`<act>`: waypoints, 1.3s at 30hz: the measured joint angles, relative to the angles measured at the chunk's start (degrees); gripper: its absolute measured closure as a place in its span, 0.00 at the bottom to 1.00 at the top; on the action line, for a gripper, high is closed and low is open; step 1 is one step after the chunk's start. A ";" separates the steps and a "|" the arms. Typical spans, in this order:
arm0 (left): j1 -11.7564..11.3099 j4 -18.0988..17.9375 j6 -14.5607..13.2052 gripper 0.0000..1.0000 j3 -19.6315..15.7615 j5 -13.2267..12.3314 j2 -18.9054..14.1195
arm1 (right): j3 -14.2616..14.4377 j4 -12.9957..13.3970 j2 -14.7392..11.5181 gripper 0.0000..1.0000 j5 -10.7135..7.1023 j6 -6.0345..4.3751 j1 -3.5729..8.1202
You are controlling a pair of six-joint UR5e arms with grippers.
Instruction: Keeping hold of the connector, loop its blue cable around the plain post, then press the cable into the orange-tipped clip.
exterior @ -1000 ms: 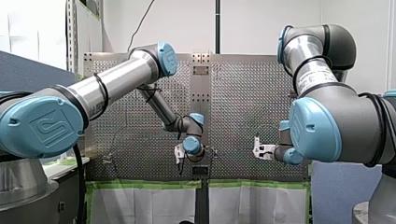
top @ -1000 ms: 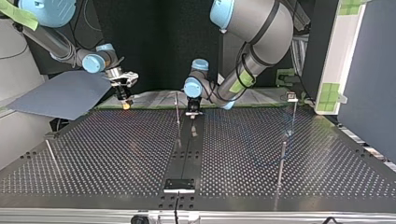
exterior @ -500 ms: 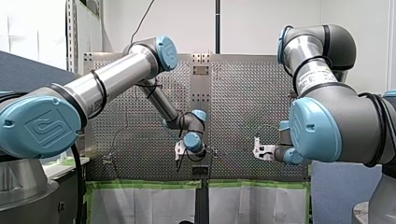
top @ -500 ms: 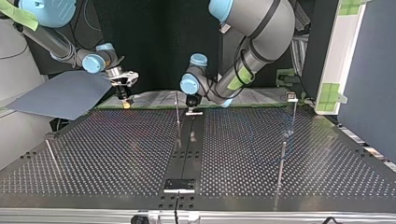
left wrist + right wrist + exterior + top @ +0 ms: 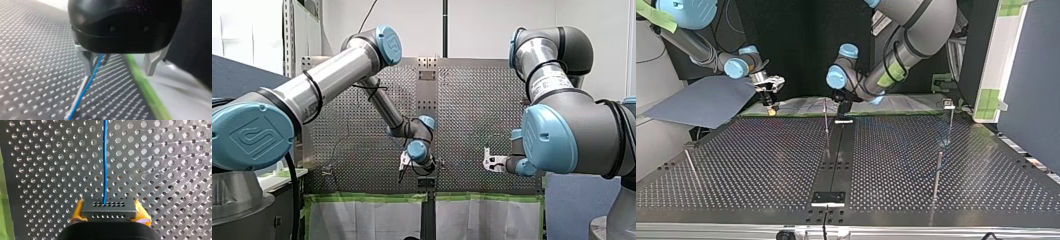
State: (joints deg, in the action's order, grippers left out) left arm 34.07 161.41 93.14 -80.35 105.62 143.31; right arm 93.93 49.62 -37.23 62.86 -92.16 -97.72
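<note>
right gripper (image 5: 110,213) pinches connector (image 5: 109,206), blue cable (image 5: 105,162) crossing perforated table (image 5: 162,170).

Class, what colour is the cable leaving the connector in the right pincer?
The cable from the connector is blue, clearest in the right wrist view.

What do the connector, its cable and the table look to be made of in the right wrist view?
The connector looks like matte dark plastic: a dull block with rows of moulded pin holes. The blue cable has smooth, slightly glossy insulation, probably plastic. The table seems bare metal: bright glints around punched holes.
</note>
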 joint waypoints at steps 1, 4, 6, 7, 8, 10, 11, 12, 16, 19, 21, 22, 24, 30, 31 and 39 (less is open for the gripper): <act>0.20 0.19 -0.06 0.00 -0.23 0.04 0.00 | 0.00 -0.07 0.00 1.00 0.00 0.01 0.00; 0.69 0.35 -0.13 0.00 -0.50 0.09 -0.01 | -0.01 -0.34 -0.01 1.00 -0.01 0.02 0.00; 1.00 0.35 -0.14 0.00 -0.54 0.12 -0.01 | -0.01 -0.52 -0.01 1.00 -0.01 0.03 0.00; 1.22 0.34 -0.15 0.00 -0.55 0.13 -0.02 | -0.01 -0.57 0.00 1.00 -0.01 0.03 0.01; 1.39 0.33 -0.15 0.00 -0.56 0.13 -0.02 | -0.01 -0.63 0.00 1.00 -0.01 0.03 0.00; 1.71 0.30 -0.15 0.00 -0.56 0.14 -0.04 | -0.01 -0.67 -0.01 1.00 -0.01 0.03 0.01; 1.85 0.27 -0.15 0.00 -0.56 0.12 -0.04 | -0.01 -0.70 -0.01 1.00 -0.02 0.03 0.00; 1.98 0.20 -0.15 0.00 -0.56 0.08 -0.04 | -0.01 -0.71 -0.01 1.00 -0.01 0.03 0.01; 2.58 -0.30 -0.02 0.00 -0.57 0.05 -0.08 | -0.01 -0.73 -0.01 1.00 -0.01 0.03 0.00; 2.94 -0.63 0.23 0.00 -0.58 0.24 -0.15 | -0.01 -0.74 -0.01 1.00 -0.01 0.03 0.00; 3.11 -0.75 0.44 0.00 -0.58 0.66 -0.30 | -0.01 -0.74 -0.01 1.00 -0.01 0.03 0.01; 3.21 -0.81 0.55 0.00 -0.57 1.03 -0.44 | -0.01 -0.74 -0.01 1.00 -0.01 0.03 0.01; 3.38 -0.87 0.75 0.00 -0.58 1.52 -0.73 | -0.01 -0.73 -0.01 1.00 -0.02 0.03 0.01; 3.81 -1.31 1.87 0.00 -0.58 1.99 -1.64 | -0.01 -0.73 -0.01 1.00 -0.01 0.03 0.00; 3.92 -1.36 1.99 0.00 -0.58 1.95 -1.70 | -0.01 -0.74 -0.01 1.00 -0.01 0.03 0.01; 4.71 -1.42 2.66 0.00 -0.58 1.94 -1.74 | -0.01 -0.73 0.00 1.00 0.05 0.03 0.03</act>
State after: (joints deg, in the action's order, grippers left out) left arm 38.78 159.99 95.80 -80.93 107.56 141.57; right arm 93.92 48.89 -37.23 62.91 -92.13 -97.69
